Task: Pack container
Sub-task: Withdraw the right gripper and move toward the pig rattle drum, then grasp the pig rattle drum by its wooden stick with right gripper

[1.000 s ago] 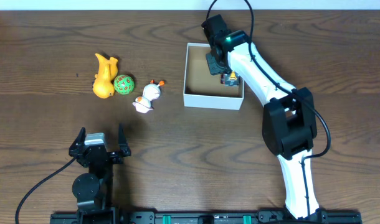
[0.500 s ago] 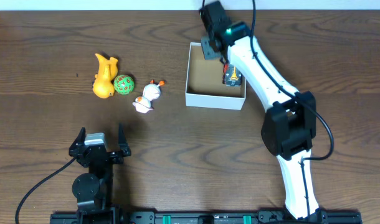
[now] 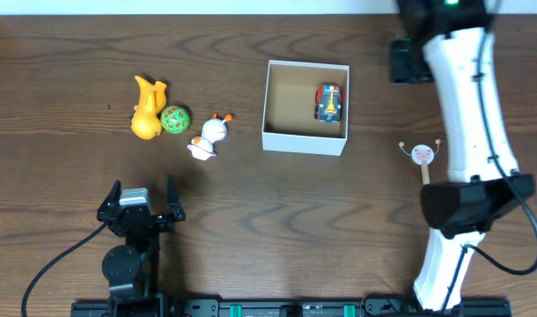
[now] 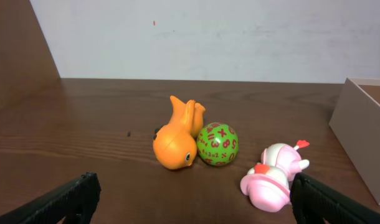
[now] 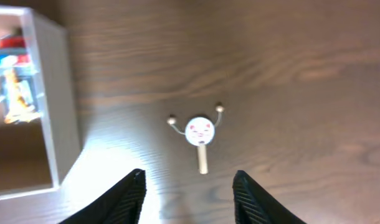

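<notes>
The container (image 3: pixel 304 141), a small white box with a brown inside, stands at mid-table and holds a red and blue toy car (image 3: pixel 329 103). To its left lie an orange fish toy (image 3: pixel 147 108), a green ball (image 3: pixel 174 119) and a white and pink chick toy (image 3: pixel 209 136). A white round-faced stick toy (image 3: pixel 422 157) lies to its right. My right gripper (image 5: pixel 187 199) is open and empty, high above the stick toy (image 5: pixel 199 134), right of the container (image 5: pixel 50 112). My left gripper (image 4: pixel 193 202) is open and empty, in front of the fish (image 4: pixel 177 135), ball (image 4: pixel 217 144) and chick (image 4: pixel 275 175).
The white right arm (image 3: pixel 467 106) crosses the table's right side from front to back. The container's wall (image 4: pixel 364 137) shows at the right edge of the left wrist view. A pale wall stands behind the table.
My right gripper has left the toy car in the container, lifted out and swung to the right, uncovering the stick toy. The left arm and the other toys have not moved.
</notes>
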Robot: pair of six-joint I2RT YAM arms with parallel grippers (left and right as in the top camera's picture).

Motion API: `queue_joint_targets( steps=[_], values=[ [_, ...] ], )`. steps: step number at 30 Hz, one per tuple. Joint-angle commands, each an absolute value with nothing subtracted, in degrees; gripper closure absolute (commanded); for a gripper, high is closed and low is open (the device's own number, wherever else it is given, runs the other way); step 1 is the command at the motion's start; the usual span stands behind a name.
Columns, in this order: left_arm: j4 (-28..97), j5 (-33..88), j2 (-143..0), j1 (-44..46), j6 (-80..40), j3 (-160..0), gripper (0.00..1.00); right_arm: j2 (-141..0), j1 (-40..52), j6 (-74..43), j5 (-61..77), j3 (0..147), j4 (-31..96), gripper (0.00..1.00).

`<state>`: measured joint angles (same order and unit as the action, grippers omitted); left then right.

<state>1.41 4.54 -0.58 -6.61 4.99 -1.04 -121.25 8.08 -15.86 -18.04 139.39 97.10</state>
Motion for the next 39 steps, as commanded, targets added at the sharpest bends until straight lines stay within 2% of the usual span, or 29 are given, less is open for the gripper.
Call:
queue_joint_targets(
  steps=[1, 7, 13, 22, 30, 39],
  values=[
    [3.5, 6.0, -0.3, -6.8, 5.9, -0.2, 0.02, -121.3, 5.6, -14.9, -15.4, 137.7, 97.3, 0.45],
    [3.5, 6.0, -0.3, -6.8, 5.9, -0.2, 0.02, -118.7, -1.0, -10.2, -12.6, 132.2, 97.3, 0.39],
    [3.5, 6.0, -0.3, -6.8, 5.9, -0.2, 0.02, -107.9, -6.9, -10.2, -12.6, 123.6, 97.3, 0.37],
    [3.5, 6.0, -0.3, -6.8, 5.9, -0.2, 0.02, -91.6, -11.3, -9.1, -11.8, 99.8, 95.7, 0.38],
    [3.5, 6.0, -0.3, -6.8, 5.9, -0.2, 0.02, -89.5, -11.2, -7.4, -6.9, 76.4, 78.2, 0.40],
    [3.5, 6.0, -0.3, -6.8, 5.9, -0.2, 0.02, -89.5, -11.2, 1.8, 0.1, 63.8, 61.0, 0.42]
  ],
)
